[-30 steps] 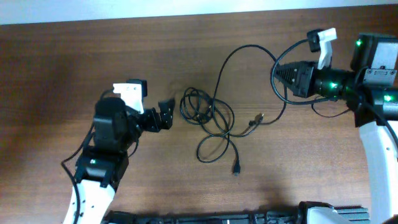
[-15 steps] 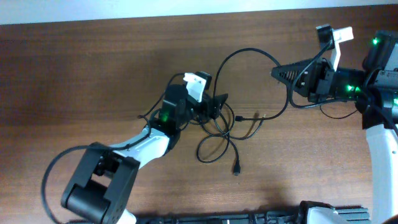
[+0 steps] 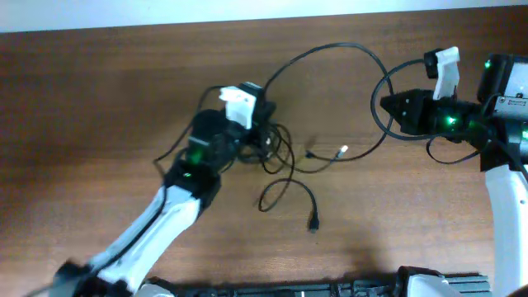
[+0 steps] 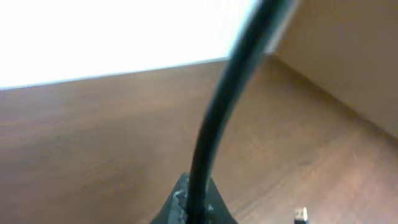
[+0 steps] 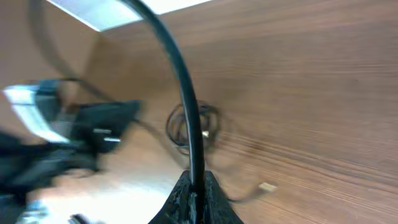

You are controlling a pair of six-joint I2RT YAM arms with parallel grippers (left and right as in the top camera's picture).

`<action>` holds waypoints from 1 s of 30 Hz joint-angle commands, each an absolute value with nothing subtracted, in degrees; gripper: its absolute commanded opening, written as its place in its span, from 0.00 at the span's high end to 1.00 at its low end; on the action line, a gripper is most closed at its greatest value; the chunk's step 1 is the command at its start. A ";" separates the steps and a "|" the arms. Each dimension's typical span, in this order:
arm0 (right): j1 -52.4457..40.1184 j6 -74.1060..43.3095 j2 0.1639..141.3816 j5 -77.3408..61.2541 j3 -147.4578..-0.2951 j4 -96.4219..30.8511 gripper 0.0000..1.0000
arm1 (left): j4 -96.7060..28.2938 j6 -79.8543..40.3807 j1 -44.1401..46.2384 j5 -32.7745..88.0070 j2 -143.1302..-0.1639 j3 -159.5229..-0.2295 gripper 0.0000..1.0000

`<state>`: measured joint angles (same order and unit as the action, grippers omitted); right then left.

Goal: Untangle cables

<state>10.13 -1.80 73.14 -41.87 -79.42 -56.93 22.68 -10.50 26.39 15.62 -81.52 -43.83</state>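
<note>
- Overhead: shows the cables [image 3: 279, 157] as a small tangle near the middle of the table [image 3: 99, 99], with one loose loop and a plug end [image 3: 314, 223] trailing toward the near edge
- Overhead: shows the left pincer [image 3: 266, 142] clenched at the left edge of that tangle, grasping one strand
- Overhead: shows the right pincer [image 3: 386, 106] well apart to the right, clamped on a long strand arcing up and over from the tangle
- Left wrist: shows the left pincer [image 4: 189, 208] pinched tight on a black strand of the cables [image 4: 217, 112], blurred and rising steeply out of frame above the bare wood of the table [image 4: 93, 137]
- Right wrist: shows the right pincer [image 5: 194, 199] squeezed around a strand curving up and left, with the tangle of cables [image 5: 186, 124] lying beyond on the table [image 5: 311, 93] and the blurred left arm [image 5: 68, 134] beside it
</note>
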 commanded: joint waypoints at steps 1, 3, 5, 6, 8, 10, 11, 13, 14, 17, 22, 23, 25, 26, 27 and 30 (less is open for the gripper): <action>6.33 3.60 73.08 -37.26 -75.18 -56.55 0.96 | 16.78 -11.05 23.99 12.38 -71.29 -43.99 1.00; 0.08 8.43 74.85 -40.23 -70.96 -55.68 0.96 | 16.82 -12.75 23.88 12.19 -66.89 -43.99 1.00; -5.21 11.55 76.95 -42.04 -69.47 -55.00 0.96 | 16.82 -12.82 23.88 12.19 -65.58 -43.99 1.00; -7.09 12.29 77.82 -42.00 -69.45 -54.76 0.96 | 16.82 -13.65 23.88 12.16 -65.54 -43.99 1.00; -13.17 15.18 80.25 -43.68 -69.43 -52.36 0.96 | 17.08 -19.16 23.83 11.62 -65.60 -43.99 1.00; -17.80 17.78 82.46 -43.72 -69.43 -50.87 0.96 | 17.04 -25.34 23.83 8.40 -65.60 -43.99 1.00; -19.99 17.78 84.18 -43.77 -69.43 -49.10 0.96 | 17.04 -29.54 23.83 7.62 -65.60 -43.99 1.00; -22.20 17.72 86.37 -44.75 -69.43 -46.06 0.96 | 17.02 -33.58 23.83 7.64 -65.60 -43.99 1.00; -22.94 17.72 87.22 -45.98 -69.43 -44.51 0.96 | 16.99 -34.44 23.83 7.64 -65.60 -43.99 1.00; -25.30 17.56 89.86 -48.90 -69.43 -37.30 0.89 | 16.78 -41.10 23.83 7.62 -65.60 -43.99 1.00; -25.58 14.06 90.50 -49.12 -69.43 -30.55 0.84 | 15.25 -51.83 23.83 7.62 -65.60 -43.99 1.00; -25.71 14.06 90.50 -49.08 -69.43 -30.22 0.82 | 14.81 -53.08 23.83 7.64 -65.60 -43.99 1.00; -26.13 14.06 90.50 -49.04 -69.43 -29.43 0.77 | 13.96 -56.34 23.83 7.68 -65.60 -43.99 1.00; -26.37 14.04 90.50 -48.05 -69.43 -28.69 0.75 | 14.02 -56.62 23.83 7.90 -65.60 -43.99 1.00; -26.41 14.02 90.50 -46.33 -69.43 -28.42 0.74 | 14.00 -57.76 23.83 8.54 -65.60 -43.99 1.00; -26.41 12.34 90.50 -39.81 -69.43 -27.59 0.73 | 14.02 -57.87 23.83 9.52 -65.60 -43.99 1.00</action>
<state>-25.87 13.67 90.24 -45.50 -69.14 -28.38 13.87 -55.35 23.97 7.60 -66.11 -43.92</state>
